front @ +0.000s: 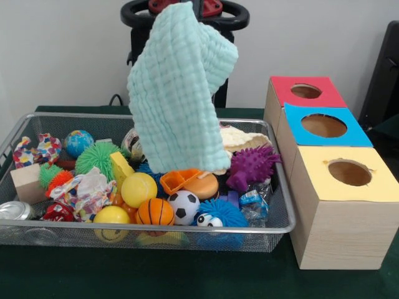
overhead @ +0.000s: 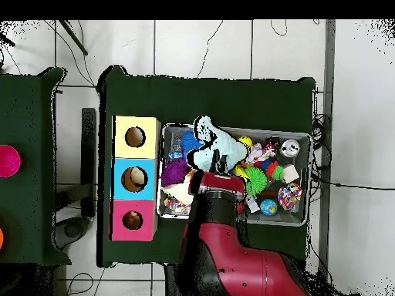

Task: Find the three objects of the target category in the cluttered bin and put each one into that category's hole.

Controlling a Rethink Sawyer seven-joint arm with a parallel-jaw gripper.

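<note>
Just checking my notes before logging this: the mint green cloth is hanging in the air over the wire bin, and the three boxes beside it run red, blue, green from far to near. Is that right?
Not quite. The nearest box has a yellow top, not green; the front view shows red, blue, then yellow. The mint green cloth does hang above the wire bin.

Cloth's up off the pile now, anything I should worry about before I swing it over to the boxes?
The mint green cloth hangs long, its lower edge just above the orange toy, so it could drag toys out of the bin. It also looks wide next to the blue box's hole, so it may bunch on top. The grip itself is hidden, so I cannot judge its hold.
</note>
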